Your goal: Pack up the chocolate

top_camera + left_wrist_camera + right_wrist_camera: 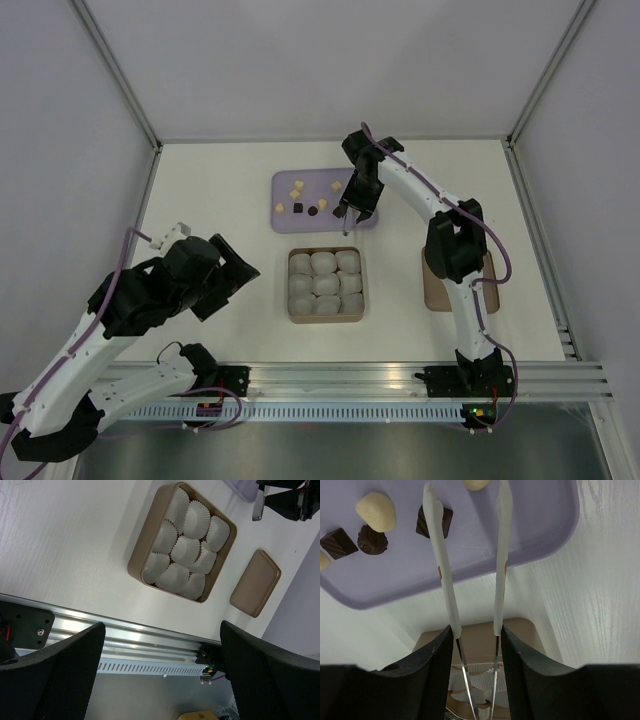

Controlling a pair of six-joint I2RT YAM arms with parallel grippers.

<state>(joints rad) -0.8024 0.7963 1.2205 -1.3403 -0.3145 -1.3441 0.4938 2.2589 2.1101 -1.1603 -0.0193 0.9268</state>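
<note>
Several chocolates lie on the purple tray (290, 222): cream ones (298, 184) and dark ones (313, 211). My right gripper (355, 203) is shut on the silver tongs (449, 590), whose white-tipped arms stand apart over the tray's right part. In the right wrist view, the left tong arm crosses a dark chocolate (445, 521); a cream piece (376, 511) and two more dark ones (374, 540) lie to the left. My right gripper (476, 640) presses both tong arms. My left gripper (235, 285) is open and empty at the near left; it also shows in the left wrist view (162, 680).
A tan box (327, 319) holding several white paper cups (185, 550) sits in the middle, below the tray. Its tan lid (432, 290) lies to the right by the right arm. A metal rail (350, 375) runs along the near edge.
</note>
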